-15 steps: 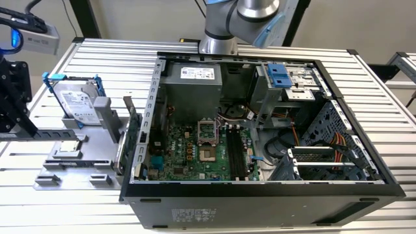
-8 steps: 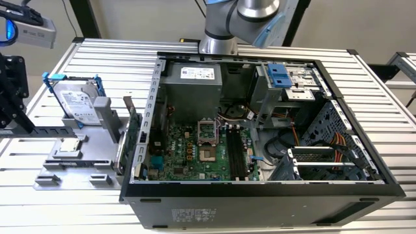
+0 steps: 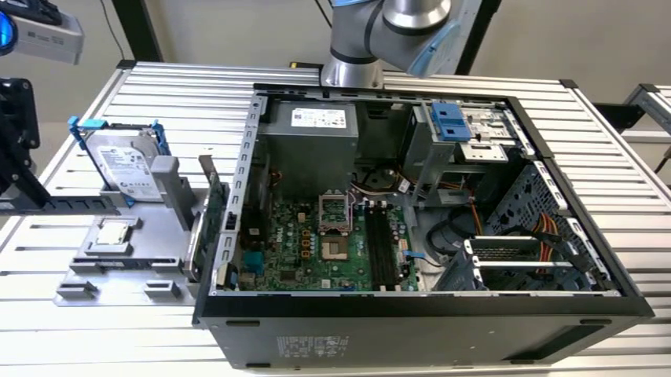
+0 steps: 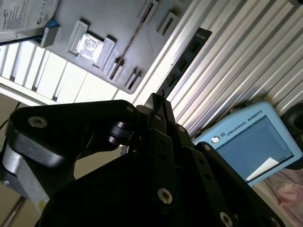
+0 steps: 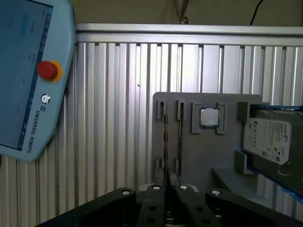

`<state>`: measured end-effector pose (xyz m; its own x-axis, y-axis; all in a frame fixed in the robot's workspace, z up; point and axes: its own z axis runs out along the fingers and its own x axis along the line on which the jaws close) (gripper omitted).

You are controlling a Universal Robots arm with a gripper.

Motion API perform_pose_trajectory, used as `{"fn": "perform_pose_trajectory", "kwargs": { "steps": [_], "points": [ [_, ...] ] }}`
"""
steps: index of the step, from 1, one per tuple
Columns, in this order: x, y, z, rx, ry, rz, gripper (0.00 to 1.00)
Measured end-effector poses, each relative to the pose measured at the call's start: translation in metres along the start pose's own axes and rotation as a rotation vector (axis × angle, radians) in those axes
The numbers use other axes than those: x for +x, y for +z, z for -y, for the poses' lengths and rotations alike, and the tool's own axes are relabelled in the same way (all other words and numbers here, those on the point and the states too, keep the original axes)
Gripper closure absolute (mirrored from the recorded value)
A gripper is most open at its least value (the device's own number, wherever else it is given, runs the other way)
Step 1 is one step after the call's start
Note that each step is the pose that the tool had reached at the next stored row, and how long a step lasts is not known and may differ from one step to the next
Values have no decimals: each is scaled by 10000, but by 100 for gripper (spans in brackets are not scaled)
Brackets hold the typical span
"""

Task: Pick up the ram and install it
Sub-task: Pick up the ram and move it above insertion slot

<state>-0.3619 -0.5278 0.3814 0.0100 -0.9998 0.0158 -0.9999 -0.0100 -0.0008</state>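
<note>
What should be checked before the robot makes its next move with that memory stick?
1. Grip: the ram juts from the gripper, jaws closed on it: ok.
2. Ram straight in the grip: cannot tell.
3. Motherboard memory slots free: they look empty: ok.
4. Computer case open, insides in view: ok.
5. Teach pendant clear: lies on the table, apart from the gray holder: ok.
</note>
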Motion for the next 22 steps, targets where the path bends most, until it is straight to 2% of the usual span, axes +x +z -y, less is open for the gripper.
{"fn": "perform_pose_trajectory", "kwargs": {
  "steps": [8,17,22],
  "points": [
    [-4,-111,0,0,4,0,100],
    [-3,-266,0,1,10,1,100],
    [-3,-306,0,0,10,0,100]
  ]
}}
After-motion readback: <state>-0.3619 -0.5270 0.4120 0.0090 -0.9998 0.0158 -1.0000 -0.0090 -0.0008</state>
